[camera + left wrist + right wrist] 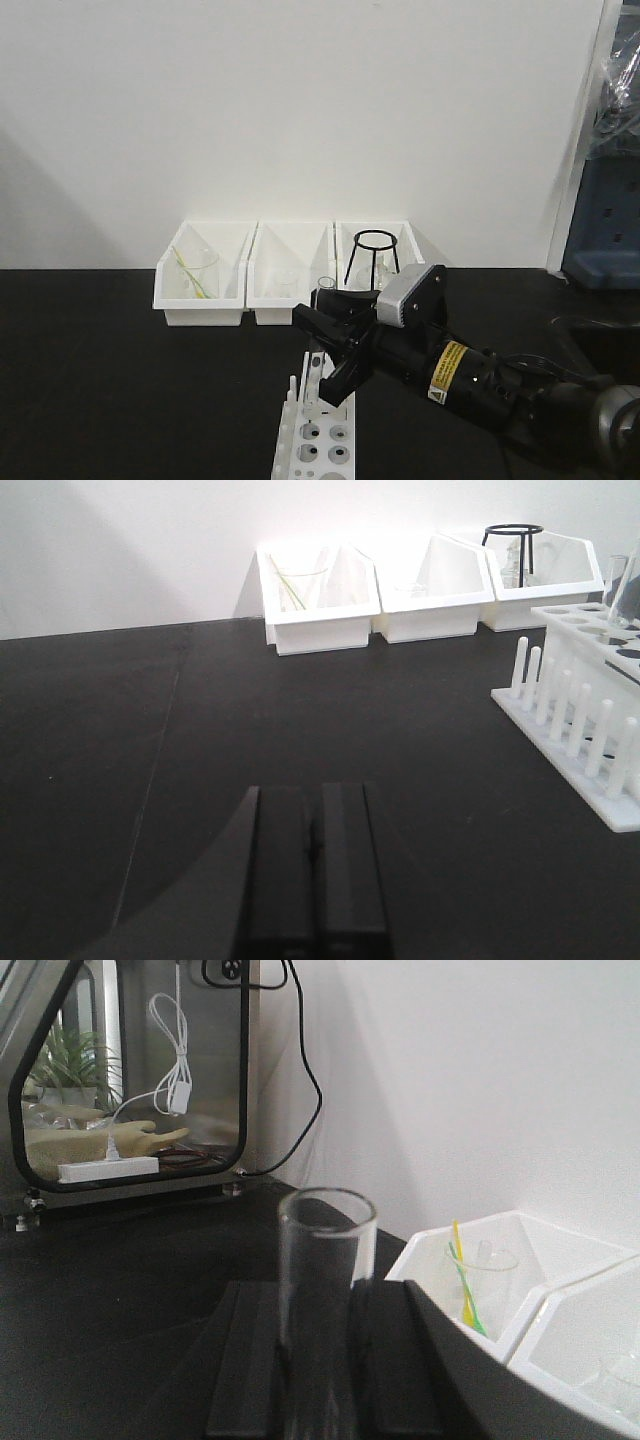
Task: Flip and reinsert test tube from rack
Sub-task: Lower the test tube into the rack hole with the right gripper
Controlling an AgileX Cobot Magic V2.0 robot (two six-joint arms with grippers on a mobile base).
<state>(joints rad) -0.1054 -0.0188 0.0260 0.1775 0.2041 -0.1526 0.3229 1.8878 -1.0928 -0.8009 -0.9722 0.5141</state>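
A clear glass test tube (322,1290) stands upright, open mouth up, between the black fingers of my right gripper (322,1360), which is shut on it. In the front view that gripper (328,350) hovers over the far end of the white rack (312,442), and the tube's rim (326,284) pokes out above it. The left wrist view shows the rack (580,705), with its row of pegs, at the right. My left gripper (313,850) is shut with nothing in it, low over the black table, well left of the rack.
Three white open-front bins (200,305) line the wall behind the rack. One holds a beaker with a yellow-green stick (195,272), another a black wire stand (372,255). A glass-fronted cabinet (130,1070) stands at the table's left end.
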